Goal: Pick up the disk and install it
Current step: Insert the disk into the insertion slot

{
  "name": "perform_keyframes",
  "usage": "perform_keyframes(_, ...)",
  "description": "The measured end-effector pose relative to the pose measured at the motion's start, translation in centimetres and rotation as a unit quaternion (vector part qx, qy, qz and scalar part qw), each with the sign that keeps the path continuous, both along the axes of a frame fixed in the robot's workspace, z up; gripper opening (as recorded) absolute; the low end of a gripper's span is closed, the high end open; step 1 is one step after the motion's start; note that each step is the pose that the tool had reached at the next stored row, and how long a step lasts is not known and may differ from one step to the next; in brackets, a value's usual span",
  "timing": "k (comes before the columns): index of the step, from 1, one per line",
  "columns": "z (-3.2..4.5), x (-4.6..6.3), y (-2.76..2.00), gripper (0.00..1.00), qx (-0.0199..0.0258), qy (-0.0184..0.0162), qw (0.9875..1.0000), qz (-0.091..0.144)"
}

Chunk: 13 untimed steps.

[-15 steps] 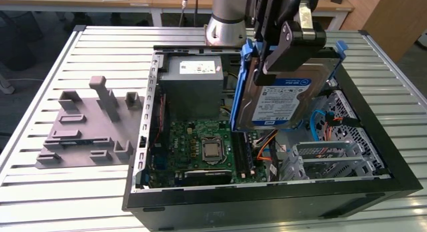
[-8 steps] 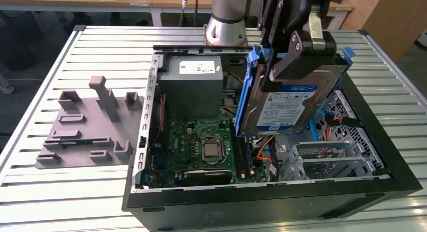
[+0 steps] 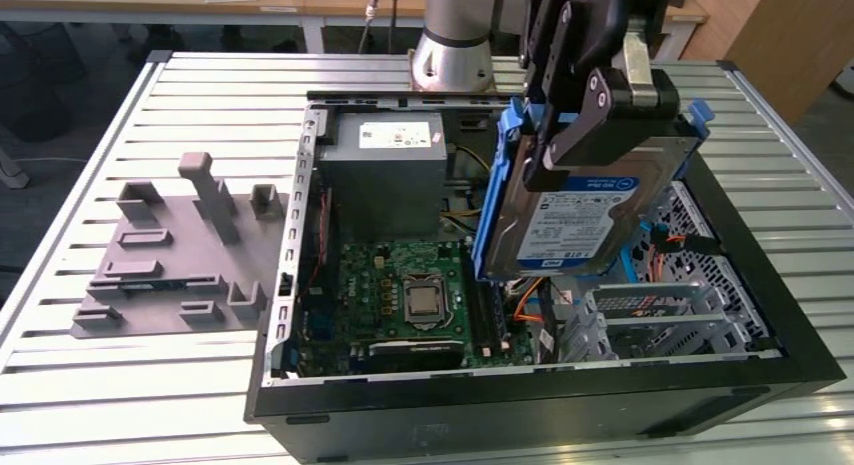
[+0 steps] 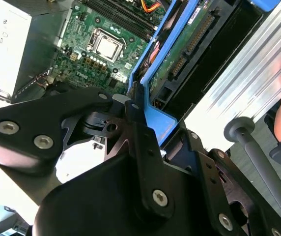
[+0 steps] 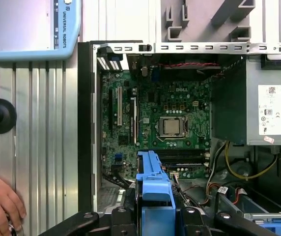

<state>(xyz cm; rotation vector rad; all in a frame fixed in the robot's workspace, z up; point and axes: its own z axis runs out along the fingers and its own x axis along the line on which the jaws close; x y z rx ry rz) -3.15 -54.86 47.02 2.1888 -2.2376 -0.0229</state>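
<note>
The flat grey-metal disk (image 3: 587, 220), with a glossy blue-and-white label and a blue plastic frame, hangs tilted above the open black metal computer case (image 3: 534, 400). The black pincer (image 3: 597, 135) is clenched on the disk's upper end.

A robot lab or workshop: a ribbed metal bench (image 3: 80, 185) holds an open computer (image 3: 534, 405), with a robot arm (image 3: 454, 45) and desks (image 3: 334, 0) behind.
</note>
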Motion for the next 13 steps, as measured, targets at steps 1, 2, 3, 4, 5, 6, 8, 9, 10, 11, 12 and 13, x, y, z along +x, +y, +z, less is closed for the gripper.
perform_keyframes(1, -0.04, 0.0, -0.04, 0.36, -0.0001, 0.0000, 1.0000, 0.000)
perform_keyframes(2, -0.07, 0.1, -0.07, 0.36, -0.0002, 0.0000, 1.0000, 0.000)
perform_keyframes(3, -0.13, 0.1, -0.10, 0.36, 0.0000, 0.0000, 1.0000, 0.000)
perform_keyframes(4, -0.18, 0.2, -0.12, 0.36, 0.0000, 0.0000, 1.0000, 0.000)
perform_keyframes(5, -0.21, 0.2, -0.14, 0.36, -0.0001, 0.0000, 1.0000, 0.000)
perform_keyframes(6, -0.26, 0.4, -0.18, 0.36, -0.0001, 0.0000, 1.0000, 0.000)
perform_keyframes(8, -0.33, 0.8, -0.30, 0.36, -0.0001, 0.0000, 1.0000, 0.000)
perform_keyframes(9, -0.35, 1.0, -0.35, 0.36, 0.0000, 0.0000, 1.0000, 0.000)
perform_keyframes(10, -0.38, 1.1, -0.41, 0.36, 0.0000, 0.0000, 1.0000, 0.000)
perform_keyframes(11, -0.40, 1.2, -0.48, 0.36, 0.0000, 0.0000, 1.0000, 0.000)
perform_keyframes(12, -0.42, 1.3, -0.55, 0.36, -0.0001, 0.0000, 1.0000, 0.000)
perform_keyframes(13, -0.45, 1.4, -0.63, 0.36, 0.0000, 0.0000, 1.0000, 0.000)
